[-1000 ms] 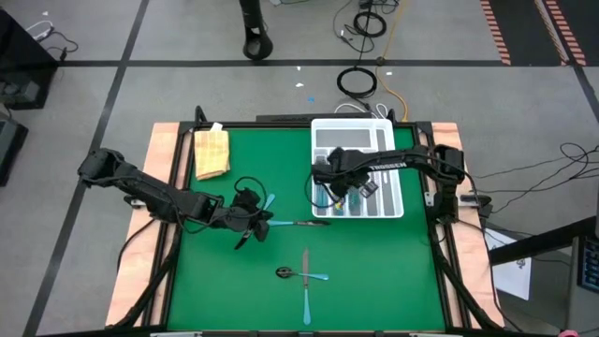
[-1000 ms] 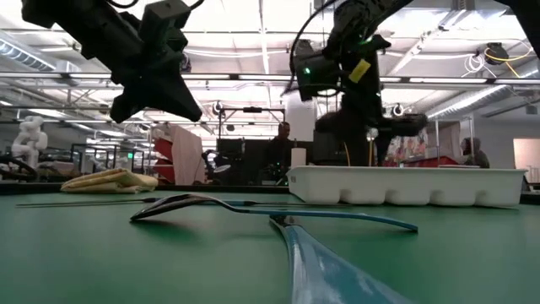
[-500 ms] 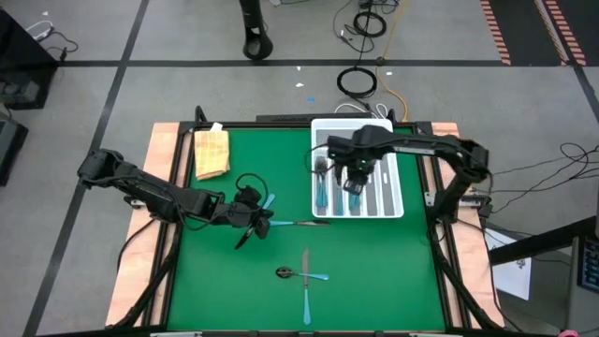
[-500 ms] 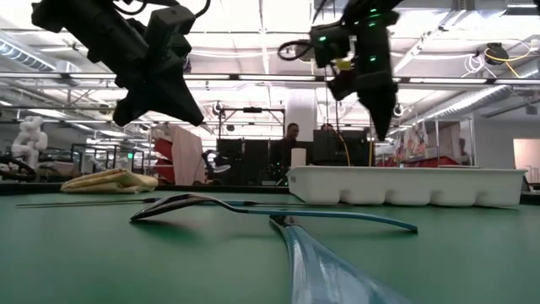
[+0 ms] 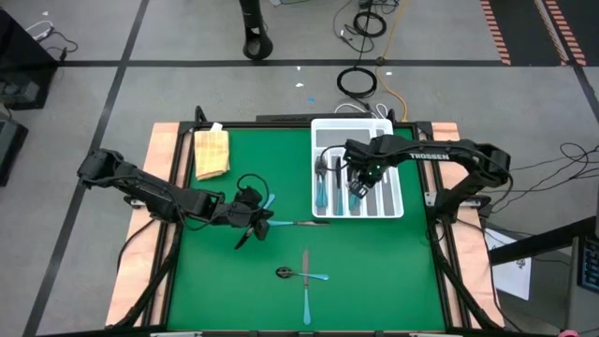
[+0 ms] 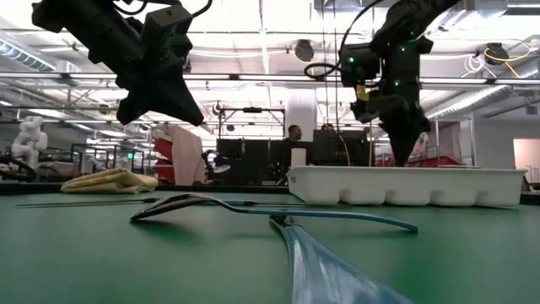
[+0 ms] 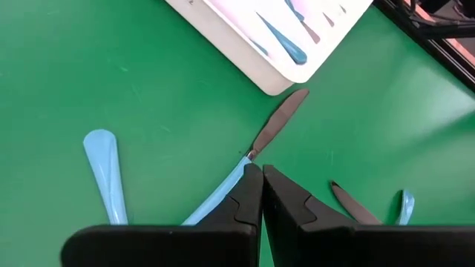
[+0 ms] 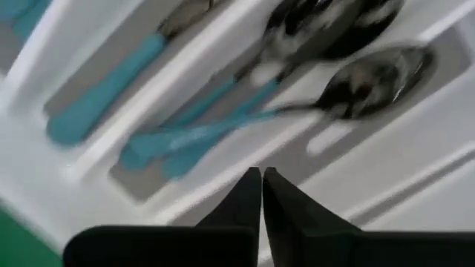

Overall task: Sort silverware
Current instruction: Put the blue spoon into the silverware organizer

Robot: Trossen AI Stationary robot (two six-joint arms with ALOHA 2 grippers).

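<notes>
Both jaws closed and empty, green worktop (image 5: 374, 281), white tray (image 5: 398, 208) near its far right corner holding sorted silverware, right gripper (image 5: 359, 183) over the tray, left gripper (image 5: 265, 225) beside a knife (image 5: 298, 223), spoon (image 5: 298, 273) and another knife (image 5: 306, 290) toward the near edge

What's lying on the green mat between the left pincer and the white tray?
A knife, seen from above: it lies just beyond the left pincer, pointing toward the white tray. Another piece's blue handle lies beside it; otherwise bare green mat.
</notes>
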